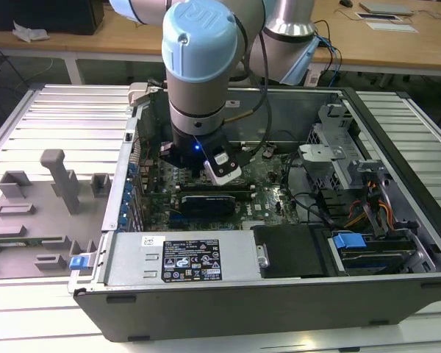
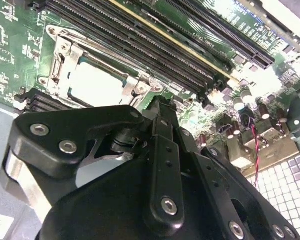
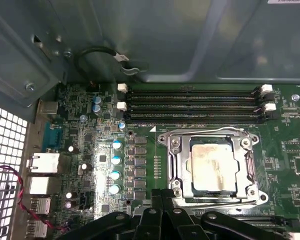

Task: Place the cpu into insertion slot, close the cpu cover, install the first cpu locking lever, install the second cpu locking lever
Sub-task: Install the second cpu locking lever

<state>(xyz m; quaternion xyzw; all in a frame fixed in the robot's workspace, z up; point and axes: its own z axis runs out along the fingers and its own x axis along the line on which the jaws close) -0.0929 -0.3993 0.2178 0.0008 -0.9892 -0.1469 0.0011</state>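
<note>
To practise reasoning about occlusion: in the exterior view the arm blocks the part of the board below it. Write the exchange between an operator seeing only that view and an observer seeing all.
Operator: Has the cpu been placed?
Observer: Yes. In the first wrist view the cpu lies silvery face up on the green board.
Operator: And the cpu cover?
Observer: The cpu cover lies flat, framing the chip.
Operator: Where is the gripper?
Observer: The gripper is at the cover's edge, off the chip.
</note>
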